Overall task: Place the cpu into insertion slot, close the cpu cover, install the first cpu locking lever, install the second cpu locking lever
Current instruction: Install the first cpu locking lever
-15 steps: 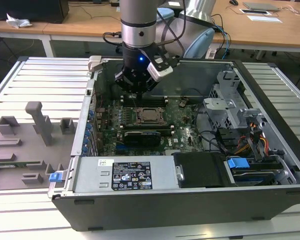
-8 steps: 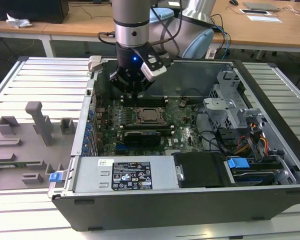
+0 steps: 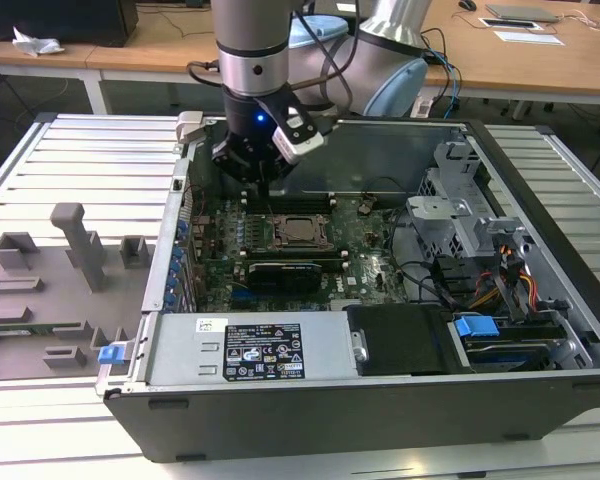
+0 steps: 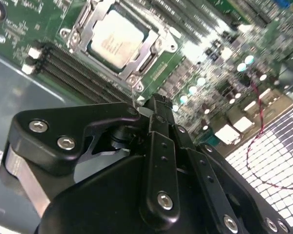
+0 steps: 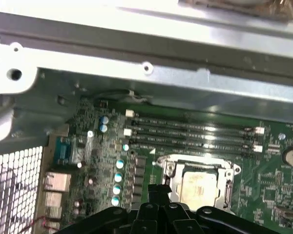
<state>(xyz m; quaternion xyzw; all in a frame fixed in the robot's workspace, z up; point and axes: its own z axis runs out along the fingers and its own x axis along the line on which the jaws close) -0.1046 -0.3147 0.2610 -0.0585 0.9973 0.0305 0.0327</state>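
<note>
Right at the front of the exterior view, you've got the open computer case [image 3: 380, 420], with its labelled power supply [image 3: 265, 350] lying along the near wall and a blue clip [image 3: 477, 327] by the drives on the exterior view's right. Past that, a long black expansion card [image 3: 285, 272] crosses the green board. Just behind it, there's your cpu [image 3: 298, 231], seated in the insertion slot [image 4: 103, 62]. The cpu cover [image 4: 153, 46] is down flat around it, and the pale metal top shows through the cut-out. One step further back, your gripper [image 3: 267, 188] hangs over the memory slots [image 3: 295, 203], just beyond the socket, pointing down at the board. The jaws are pinched together, narrow, and I see nothing between them in both wrist views. Off to the exterior view's left, a grey fixture [image 3: 60, 270] with upright blocks sits on the slatted table [image 3: 90, 150]. Farthest back, wooden desks [image 3: 540, 70] run across the room.
</note>
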